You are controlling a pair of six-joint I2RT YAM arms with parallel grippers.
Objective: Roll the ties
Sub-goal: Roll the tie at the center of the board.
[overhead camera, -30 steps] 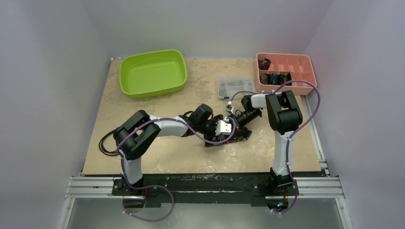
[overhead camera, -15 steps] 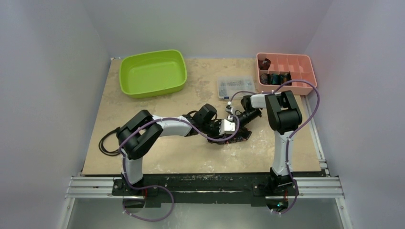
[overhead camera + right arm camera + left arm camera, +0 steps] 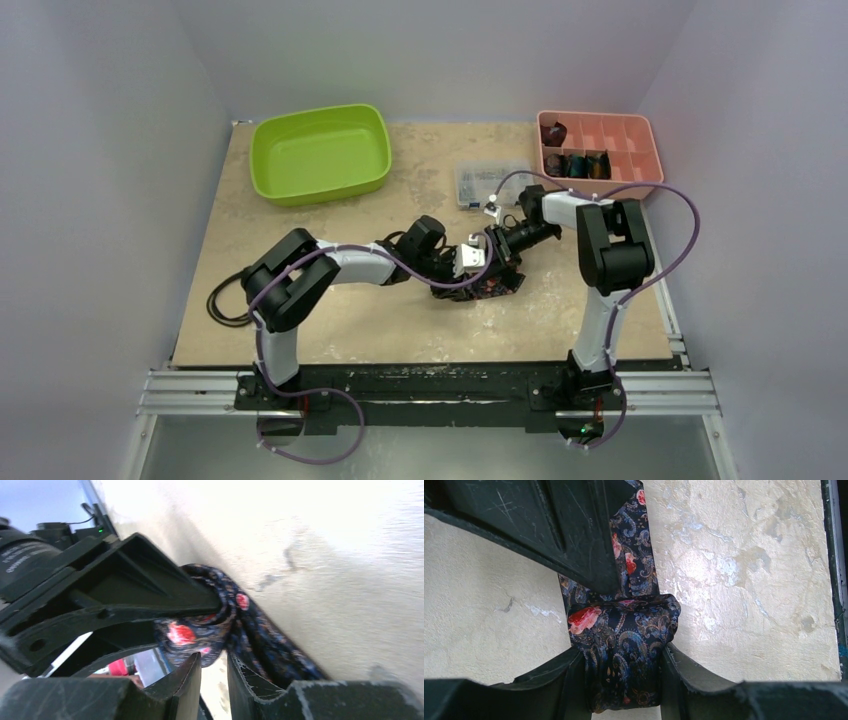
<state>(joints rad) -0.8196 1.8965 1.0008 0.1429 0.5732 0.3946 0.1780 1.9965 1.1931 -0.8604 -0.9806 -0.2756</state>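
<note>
A dark paisley tie with red-pink flowers is wound into a thick roll on the table. My left gripper is shut on that roll, one finger pressed on each side, and a flat tail of the tie runs away under the right gripper's black fingers. In the right wrist view the right gripper stands slightly open, just short of the tie, and bare table shows through its gap. From above, both grippers meet at the tie in mid-table, the left gripper to its left and the right gripper behind it.
A green bin sits at the back left. A pink divided tray at the back right holds small rolled ties. A clear plastic box lies just behind the grippers. A black cable loops by the left arm.
The left gripper has closed on the tie roll. The right gripper has opened off the tie, and its arm has swung outward to the right.
</note>
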